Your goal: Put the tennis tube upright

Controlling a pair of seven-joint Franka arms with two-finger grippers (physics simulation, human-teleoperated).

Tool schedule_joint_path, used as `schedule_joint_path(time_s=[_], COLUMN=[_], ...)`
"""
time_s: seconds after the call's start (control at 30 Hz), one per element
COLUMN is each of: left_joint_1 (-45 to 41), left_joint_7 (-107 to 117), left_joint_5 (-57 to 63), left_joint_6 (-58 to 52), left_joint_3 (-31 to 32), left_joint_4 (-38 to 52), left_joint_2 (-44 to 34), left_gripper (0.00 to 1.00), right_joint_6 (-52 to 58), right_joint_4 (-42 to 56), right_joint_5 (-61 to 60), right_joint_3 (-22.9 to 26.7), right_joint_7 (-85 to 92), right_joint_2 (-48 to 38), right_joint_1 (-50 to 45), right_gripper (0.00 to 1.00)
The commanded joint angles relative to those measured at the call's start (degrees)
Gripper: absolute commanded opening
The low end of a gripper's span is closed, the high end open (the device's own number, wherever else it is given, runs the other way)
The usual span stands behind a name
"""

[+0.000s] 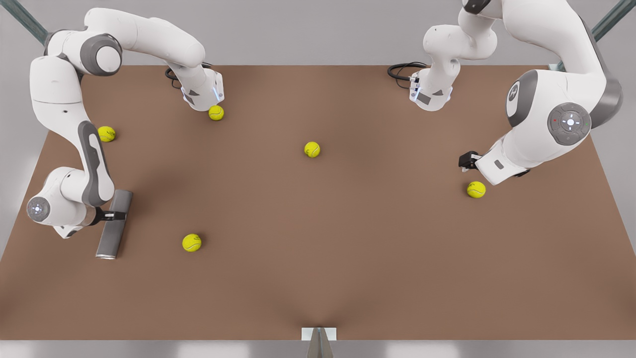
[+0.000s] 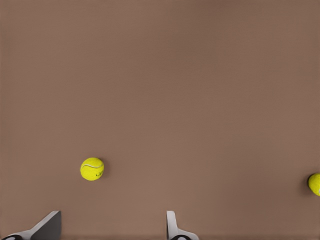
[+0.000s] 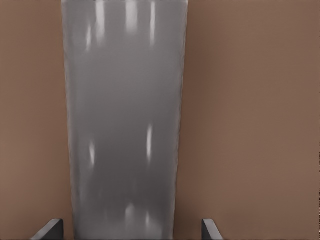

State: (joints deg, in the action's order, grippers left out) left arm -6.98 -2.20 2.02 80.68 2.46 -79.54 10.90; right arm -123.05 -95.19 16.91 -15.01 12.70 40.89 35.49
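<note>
Brown matte tabletop carries every item you see. Locate the tennis tube, a long dark-grey cylinder with a shiny silver rim at one end: it lies flat on its side near the front view's left edge, silver rim toward the camera. The right gripper is positioned at the tube's mid-length; in the right wrist view its two fingertips stand spread wide, one on each side of the grey tube body, with a gap visible between each tip and the tube wall, so no grasp is established. The left gripper hangs over the table at the front view's right, just beside a yellow-green tennis ball; in the left wrist view its fingertips are parted wide and hold nothing, with a ball on the surface beyond them. Note four further yellow-green balls: one at the table centre, one near the tube, one at the far-left arm base, and one behind the right arm.
</note>
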Motion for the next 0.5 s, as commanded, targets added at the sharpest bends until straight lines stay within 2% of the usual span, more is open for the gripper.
schedule_joint_path(time_s=[0.0, 0.47], left_joint_1=[0.0, -0.1], left_joint_7=[0.0, 0.0], left_joint_5=[0.0, 0.0], left_joint_6=[0.0, 0.0], left_joint_3=[0.0, 0.0], left_joint_4=[0.0, -0.1], left_joint_2=[0.0, 0.2], left_gripper=[1.00, 1.00], right_joint_6=[0.0, 0.1], right_joint_4=[0.3, 0.4], right_joint_5=[0.0, 0.0], right_joint_3=[0.4, 0.5], right_joint_7=[0.0, 0.5], right_joint_2=[0.2, 1.4], right_joint_1=[-0.2, 0.0], right_gripper=[1.00, 1.00])
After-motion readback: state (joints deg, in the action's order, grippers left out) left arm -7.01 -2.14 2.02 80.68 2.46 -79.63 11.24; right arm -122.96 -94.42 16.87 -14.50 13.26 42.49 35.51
